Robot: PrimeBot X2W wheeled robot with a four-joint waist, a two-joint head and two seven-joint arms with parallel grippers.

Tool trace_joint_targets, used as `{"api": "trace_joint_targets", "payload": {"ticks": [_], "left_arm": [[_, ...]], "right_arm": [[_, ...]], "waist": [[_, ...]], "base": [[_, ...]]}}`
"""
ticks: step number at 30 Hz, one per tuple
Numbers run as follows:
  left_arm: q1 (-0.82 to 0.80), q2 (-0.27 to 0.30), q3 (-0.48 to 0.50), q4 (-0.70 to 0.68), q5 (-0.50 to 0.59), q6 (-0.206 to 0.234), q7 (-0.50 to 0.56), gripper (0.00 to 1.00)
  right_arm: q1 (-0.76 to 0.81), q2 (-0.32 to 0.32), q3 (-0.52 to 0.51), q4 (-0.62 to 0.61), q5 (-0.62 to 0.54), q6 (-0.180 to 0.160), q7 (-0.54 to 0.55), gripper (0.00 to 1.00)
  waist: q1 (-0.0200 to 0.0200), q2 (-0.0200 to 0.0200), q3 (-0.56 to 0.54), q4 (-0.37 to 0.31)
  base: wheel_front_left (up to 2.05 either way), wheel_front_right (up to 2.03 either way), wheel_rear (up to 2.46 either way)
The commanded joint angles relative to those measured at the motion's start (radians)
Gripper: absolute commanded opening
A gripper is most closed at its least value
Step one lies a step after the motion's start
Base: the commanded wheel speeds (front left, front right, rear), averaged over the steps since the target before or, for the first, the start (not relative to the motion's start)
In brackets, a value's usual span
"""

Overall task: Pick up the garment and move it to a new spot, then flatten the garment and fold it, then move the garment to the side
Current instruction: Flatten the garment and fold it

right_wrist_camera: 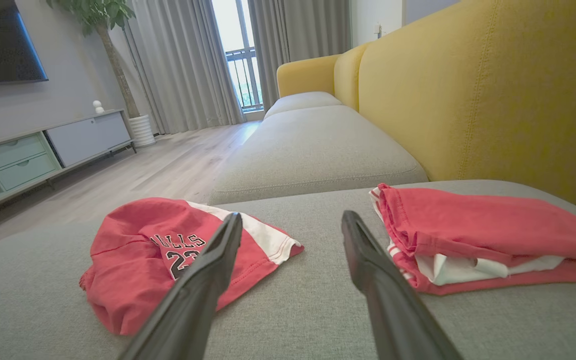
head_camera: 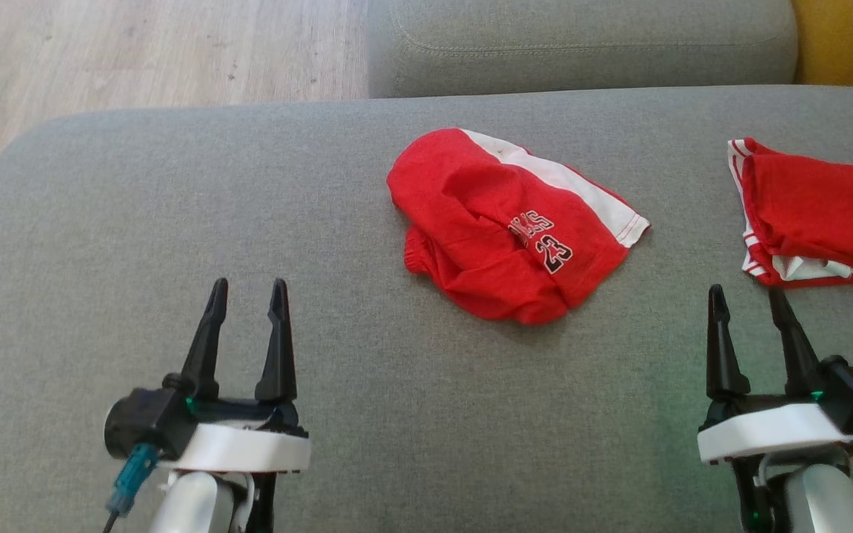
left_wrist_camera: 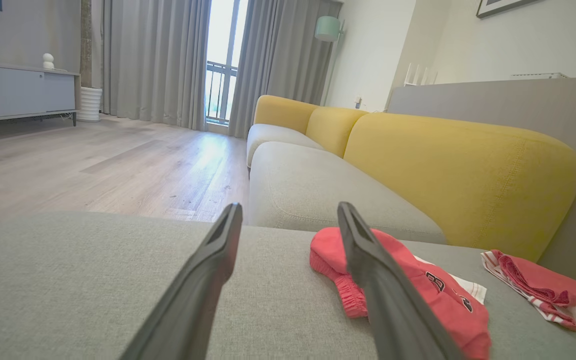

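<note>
A crumpled red garment with a white stripe and the number 23 lies in a heap on the grey sofa seat, right of centre. It shows to the right of my left fingers as the same red garment, and at lower left as the garment in the right wrist view. My left gripper hovers open over bare cushion, to the garment's lower left. My right gripper is open too, to the garment's lower right. Neither touches cloth.
A second red-and-white garment, folded, lies at the seat's right edge. Another grey cushion sits beyond, with a yellow backrest on the right. Wooden floor lies past the seat's far left.
</note>
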Motion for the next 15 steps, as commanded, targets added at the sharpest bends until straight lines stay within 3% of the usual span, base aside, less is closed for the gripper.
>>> {"api": "trace_joint_targets", "payload": {"ticks": [1, 9, 15], "left_arm": [[-0.02, 0.001, 0.023, -0.038, 0.011, -0.006, -0.01, 1.0], [-0.047, 0.001, -0.004, -0.051, 0.011, -0.01, -0.01, 1.0], [-0.08, 0.001, -0.04, -0.038, -0.003, -0.006, -0.01, 1.0]], "right_arm": [[-0.031, -0.004, 0.025, -0.039, -0.003, 0.007, -0.01, 1.0], [-0.081, -0.004, 0.012, -0.053, -0.038, 0.007, 0.022, 1.0], [-0.204, -0.004, 0.024, 0.028, -0.048, 0.007, 0.133, 1.0]], "waist": [[0.0001, -0.0001, 0.001, 0.001], [0.0001, -0.0001, 0.062, 0.042], [0.0001, -0.0001, 0.127, 0.098]], "base": [[0.0, 0.0, 0.0], [0.0, 0.0, 0.0], [0.0, 0.0, 0.0]]}}
